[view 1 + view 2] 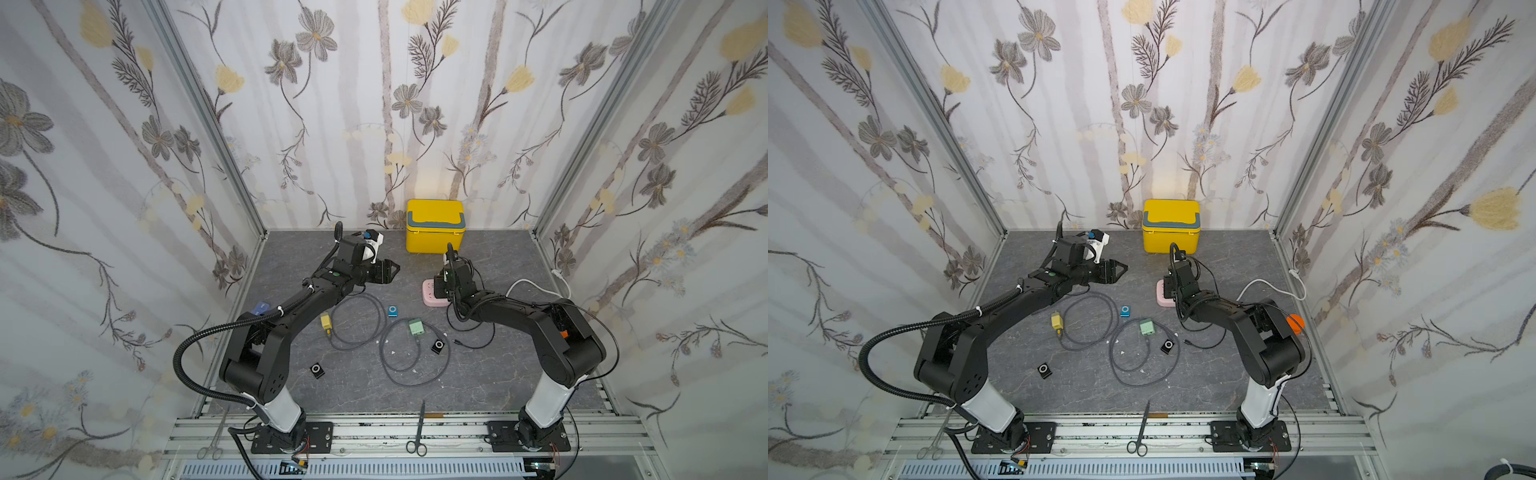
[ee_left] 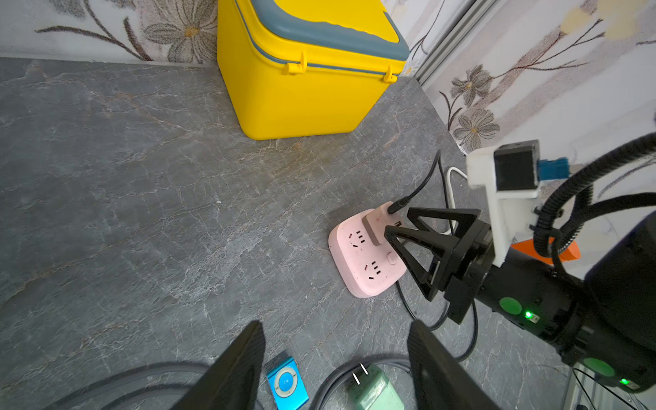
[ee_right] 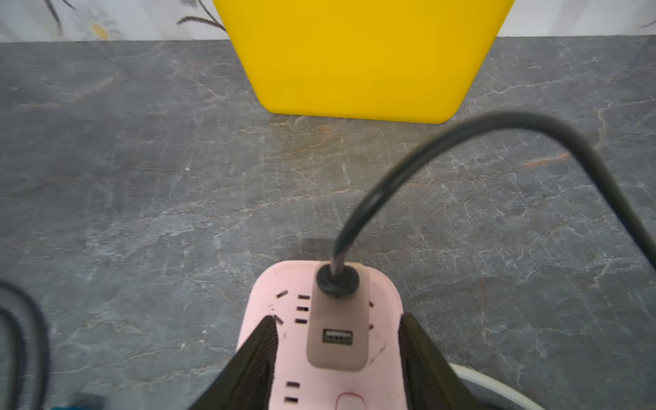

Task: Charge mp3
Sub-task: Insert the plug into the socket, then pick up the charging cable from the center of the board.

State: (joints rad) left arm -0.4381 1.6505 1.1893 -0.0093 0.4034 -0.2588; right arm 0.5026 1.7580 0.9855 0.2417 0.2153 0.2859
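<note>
right gripper (image 3: 337,319): it hung low over the pink power strip (image 2: 355,269) with its jaws partly apart, one on each side of the strip's raised USB block (image 3: 337,351). A gap showed on both sides of the block, and the gripper held nothing.
left gripper (image 2: 335,328): it hovered above the table (image 1: 478,374), well apart from the power strip on the left arm's side. Its jaws stood wide with only air between them.
nearest black mp3 player (image 1: 317,369): it lay flat with its wheel up, far from the power strip toward the left arm's base and apart from every cable.
second black mp3 player (image 1: 438,345): it lay flat with its wheel up, nearer the arm bases than the power strip, touching a loop of grey cable (image 1: 415,374).
black cable (image 3: 426,142): its round plug sat in the end of the USB block. The cable arched away from the power strip, and its free jack (image 1: 457,342) rested on the table near the second black mp3 player, not touching it.
green charger (image 1: 416,327): it lay prongs up, a little nearer the bases than the power strip.
blue mp3 player (image 1: 393,311): it lay flat with its pale wheel up, near the power strip on the left arm's side, just beside another grey loop.
yellow box (image 1: 434,226): it stood beyond the power strip against the back wall, lid shut.
</note>
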